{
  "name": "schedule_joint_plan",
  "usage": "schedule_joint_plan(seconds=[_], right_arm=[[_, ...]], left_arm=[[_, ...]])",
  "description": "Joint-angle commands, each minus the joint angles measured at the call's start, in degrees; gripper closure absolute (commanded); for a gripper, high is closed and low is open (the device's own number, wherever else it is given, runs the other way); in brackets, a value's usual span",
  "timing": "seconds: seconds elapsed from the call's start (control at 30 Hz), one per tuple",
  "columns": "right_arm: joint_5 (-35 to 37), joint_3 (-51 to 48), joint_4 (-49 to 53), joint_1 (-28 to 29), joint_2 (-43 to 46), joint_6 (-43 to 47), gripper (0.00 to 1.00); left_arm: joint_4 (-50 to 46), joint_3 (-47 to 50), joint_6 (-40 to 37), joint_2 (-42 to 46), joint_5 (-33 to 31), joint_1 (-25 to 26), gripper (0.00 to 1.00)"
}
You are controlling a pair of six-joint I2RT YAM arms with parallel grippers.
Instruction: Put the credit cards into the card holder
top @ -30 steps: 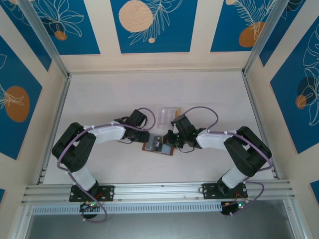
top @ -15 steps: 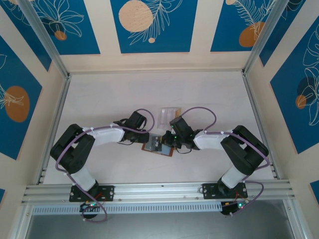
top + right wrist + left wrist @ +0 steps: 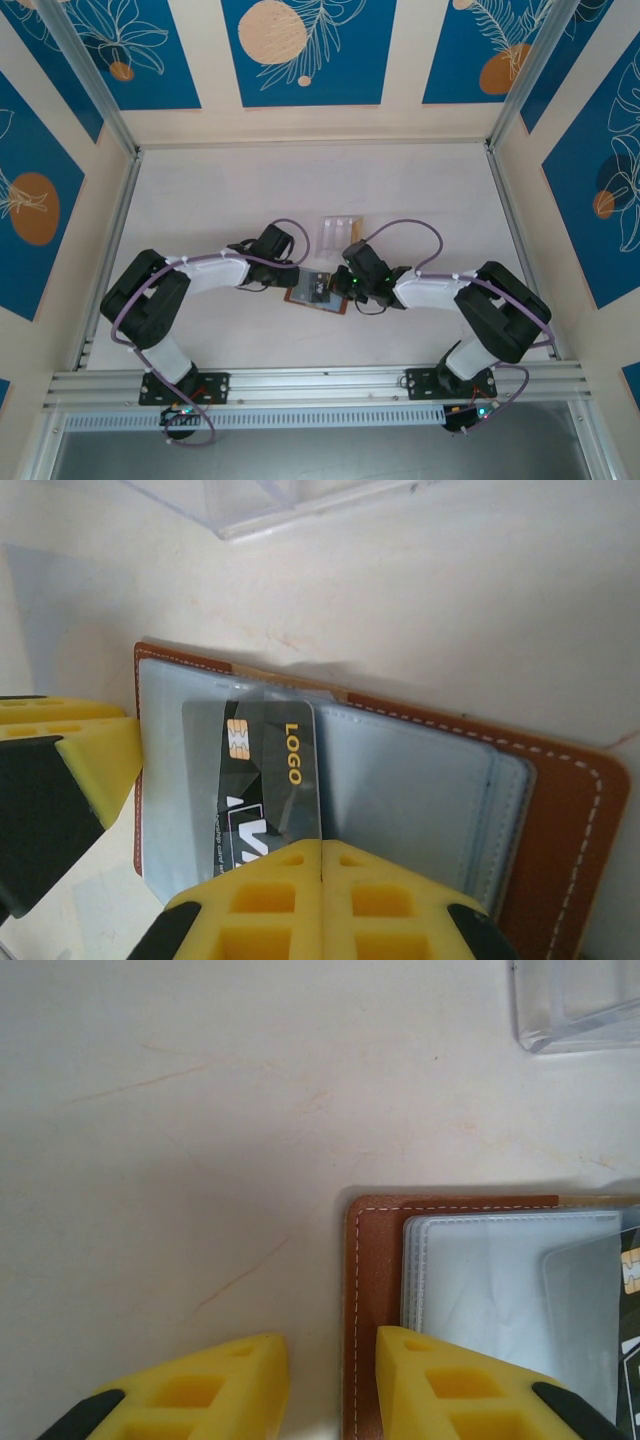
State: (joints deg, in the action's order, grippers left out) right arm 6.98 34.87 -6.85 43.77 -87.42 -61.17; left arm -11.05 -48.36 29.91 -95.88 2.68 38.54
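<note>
our right claw (image 3: 320, 852) is pinched shut on the near end of a dark card (image 3: 262, 780) (a chip and yellow "logo" lettering on its face). the card's far end lies over the grey-blue pockets of the card holder (image 3: 570, 820); we cannot tell whether it sits inside a sleeve. our left claw (image 3: 330, 1385) stands part open, with one fingertip (image 3: 450, 1380) over the holder's stitched brown edge and the other over bare bench (image 3: 180, 1160). the holder lies opened flat on the bench between the two arms. a clear plastic box (image 3: 338, 228) sits just beyond it.
</note>
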Motion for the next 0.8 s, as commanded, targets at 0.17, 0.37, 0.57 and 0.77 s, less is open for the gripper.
schedule_joint_plan(seconds=[0.17, 0.37, 0.57, 0.77], right_arm=[[1.3, 3.9, 6.7, 1.0, 1.7, 3.0, 0.91], [-0.3, 9.3, 17.0, 1.0, 0.6, 8.9, 0.72], [-2.1, 12.9, 22.7, 1.1, -2.6, 12.2, 0.7], [-4.4, 15.2, 23.8, 1.1, -6.5, 13.9, 0.65]], left_arm=[[0.8, 3.7, 1.7, -3.9, 3.6, 2.8, 0.69], [2.5, 6.5, 3.9, -2.2, 3.3, 3.3, 0.7], [4.0, 9.0, 6.3, -0.9, 2.5, 4.9, 0.71], [4.6, 10.2, 7.2, -0.9, 2.3, 5.6, 0.71]])
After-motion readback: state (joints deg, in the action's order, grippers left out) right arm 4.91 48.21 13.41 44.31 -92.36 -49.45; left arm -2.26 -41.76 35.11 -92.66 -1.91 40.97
